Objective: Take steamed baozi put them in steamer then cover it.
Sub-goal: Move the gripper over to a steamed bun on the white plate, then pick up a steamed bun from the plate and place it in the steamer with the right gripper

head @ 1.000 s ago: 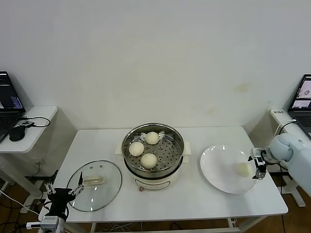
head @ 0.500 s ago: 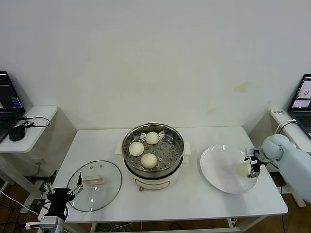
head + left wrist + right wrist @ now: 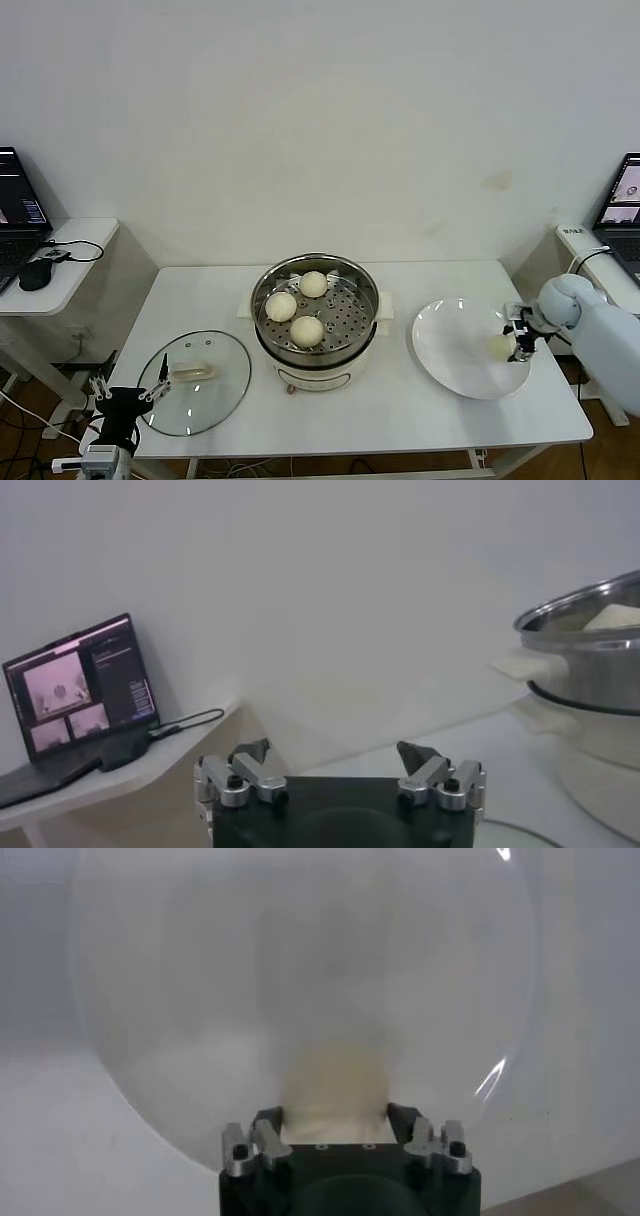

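The white surface (image 3: 420, 400) fills the lower middle of the head view. At its centre stands the steamer (image 3: 316, 312), a shiny steel pot on a white base, with three steamed baozi (image 3: 306, 329) already resting on its perforated tray. Lower left of it lies the glass lid (image 3: 195, 382), flat, handle up. To the right of the steamer sits the white plate (image 3: 450, 350), and near its right edge is the fourth baozi (image 3: 499, 346).

The right end effector (image 3: 516, 340) is at that bun. In the right wrist view its fingers (image 3: 268, 1136) sit on either side of the baozi (image 3: 333, 1083), close against its flanks, though whether they have gripped it yet cannot be told. The bun appears to be on the plate or barely off it.

The left end effector (image 3: 128, 395) waits at the lower left, near the lid's edge, with jaws spread wide and nothing between them, as the left wrist view confirms.

The bun is probably light, soft and easily dented, with smooth skin that may slip or stick. It should be held across its widest part with gentle pressure. The lid is stiff, breakable glass, best taken by its handle.
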{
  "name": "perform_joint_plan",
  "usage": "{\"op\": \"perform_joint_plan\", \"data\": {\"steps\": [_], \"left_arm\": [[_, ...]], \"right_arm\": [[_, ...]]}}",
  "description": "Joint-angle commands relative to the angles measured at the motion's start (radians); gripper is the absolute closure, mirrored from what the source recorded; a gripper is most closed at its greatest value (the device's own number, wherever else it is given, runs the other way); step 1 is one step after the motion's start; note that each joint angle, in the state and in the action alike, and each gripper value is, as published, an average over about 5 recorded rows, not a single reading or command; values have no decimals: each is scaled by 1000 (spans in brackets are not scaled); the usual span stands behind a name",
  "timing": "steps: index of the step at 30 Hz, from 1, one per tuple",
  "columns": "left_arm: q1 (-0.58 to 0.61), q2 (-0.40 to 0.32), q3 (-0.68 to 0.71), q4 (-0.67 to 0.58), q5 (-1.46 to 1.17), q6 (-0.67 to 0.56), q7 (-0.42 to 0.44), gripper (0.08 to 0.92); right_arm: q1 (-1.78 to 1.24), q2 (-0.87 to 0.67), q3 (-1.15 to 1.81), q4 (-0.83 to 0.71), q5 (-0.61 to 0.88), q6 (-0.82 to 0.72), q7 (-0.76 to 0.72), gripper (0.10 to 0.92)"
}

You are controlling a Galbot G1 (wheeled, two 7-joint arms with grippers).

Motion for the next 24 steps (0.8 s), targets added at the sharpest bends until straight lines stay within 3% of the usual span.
{"op": "perform_joint_plan", "data": {"steps": [1,12,18,24], "left_arm": [[0,0,0,-6,-2,0,-1,177],[-11,5,12,-13,-2,1,-2,177],[-20,1,29,-16,3,7,-5,177],[-28,-6,33,-20,3,14,-7,177]], "right_arm": [[103,-71,-81,109,106,-31,-34,395],[585,-156,-445,356,414,-156,-38,415],[865,-50,-676,444,600,-261,24,409],[912,120,-749,457,822,-386,134,398]]}}
